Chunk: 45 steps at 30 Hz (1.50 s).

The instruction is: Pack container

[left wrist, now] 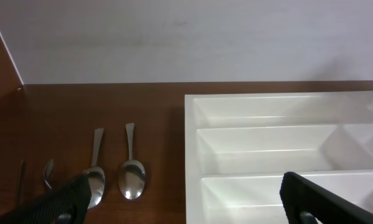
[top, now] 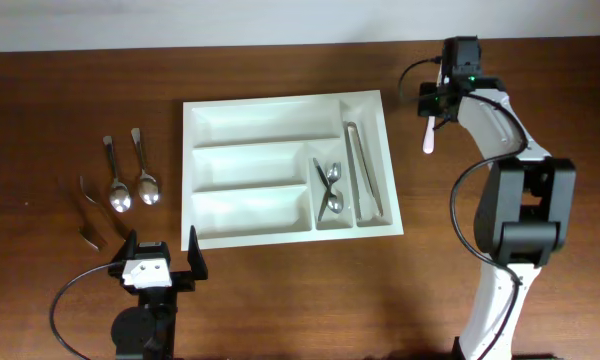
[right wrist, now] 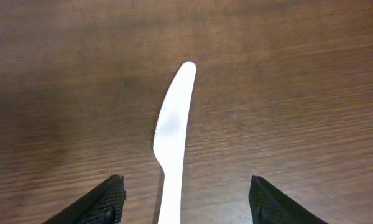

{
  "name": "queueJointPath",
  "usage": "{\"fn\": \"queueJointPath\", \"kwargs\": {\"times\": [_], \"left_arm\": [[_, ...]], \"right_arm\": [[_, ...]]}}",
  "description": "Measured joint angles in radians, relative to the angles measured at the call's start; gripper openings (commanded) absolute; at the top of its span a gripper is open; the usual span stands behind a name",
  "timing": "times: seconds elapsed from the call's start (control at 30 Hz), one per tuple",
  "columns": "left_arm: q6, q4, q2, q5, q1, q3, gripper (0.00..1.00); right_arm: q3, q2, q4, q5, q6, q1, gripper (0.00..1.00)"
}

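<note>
My right gripper hung over the table, at 2 o'clock from the container and well apart from it. Its 2 fingers stood wide apart with nothing in them. The white plastic knife lay flat on the wood between them, its tip pointing to 12 o'clock in my wrist camera, and neither finger touched it. My left gripper sat at 7 o'clock from the container, just beside its near edge, and it was wide apart and empty too. The container lay in the middle of the table. It had the packed spoons in the short slot at 4 o'clock and the tongs in the long thin slot at 3 o'clock. The 3 long slots were bare. At 9 o'clock from it, 2 loose spoons and a fork waited on the table, with 1 more small thing that I could not make out. I think my next job was to pinch the knife, and that could go badly. The knife was thin and flat, so my fingers might scrape the wood or slide over it. If I squeezed only 1 edge, it might flip or shoot away. The plastic looked smooth, so it might slip and droop on the way. It was long too, so it might bump a wall and end up lying across 2 slots.
</note>
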State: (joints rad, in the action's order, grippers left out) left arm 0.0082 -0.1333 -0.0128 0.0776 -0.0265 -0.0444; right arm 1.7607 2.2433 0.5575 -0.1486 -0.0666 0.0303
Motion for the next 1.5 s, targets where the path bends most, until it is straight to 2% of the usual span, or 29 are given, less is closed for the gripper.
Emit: {"fn": "queueJointPath", "kwargs": {"times": [0.3,0.37,0.5,0.53,0.67,0.7,0.73,0.77,0.9,1.17,1.5], "left_arm": [[0.0,0.0,0.0,0.0,0.0,0.0,0.99],[0.0,0.0,0.0,0.0,0.0,0.0,0.99],[0.0,0.0,0.0,0.0,0.0,0.0,0.99],[0.0,0.0,0.0,0.0,0.0,0.0,0.99],[0.0,0.0,0.0,0.0,0.0,0.0,0.99],[0.0,0.0,0.0,0.0,0.0,0.0,0.99],[0.0,0.0,0.0,0.0,0.0,0.0,0.99],[0.0,0.0,0.0,0.0,0.0,0.0,0.99],[0.0,0.0,0.0,0.0,0.0,0.0,0.99],[0.0,0.0,0.0,0.0,0.0,0.0,0.99],[0.0,0.0,0.0,0.0,0.0,0.0,0.99]], "right_arm": [[0.002,0.08,-0.006,0.01,-0.001,0.0,0.63],[0.003,0.08,-0.002,0.011,-0.006,0.0,0.54],[0.009,0.081,0.035,0.024,-0.032,-0.001,0.26],[0.01,0.081,0.046,0.029,-0.038,-0.001,0.23],[0.021,0.081,0.1,0.042,-0.063,-0.001,0.21],[0.023,0.081,0.109,0.042,-0.065,-0.001,0.18],[0.026,0.081,0.121,0.042,-0.066,-0.001,0.09],[0.03,0.081,0.145,0.044,-0.068,-0.001,0.07],[0.039,0.077,0.206,0.044,-0.069,0.0,0.04],[0.037,0.061,0.307,0.044,-0.069,0.0,0.04],[0.02,0.006,0.351,0.044,-0.068,0.002,0.04]]}}
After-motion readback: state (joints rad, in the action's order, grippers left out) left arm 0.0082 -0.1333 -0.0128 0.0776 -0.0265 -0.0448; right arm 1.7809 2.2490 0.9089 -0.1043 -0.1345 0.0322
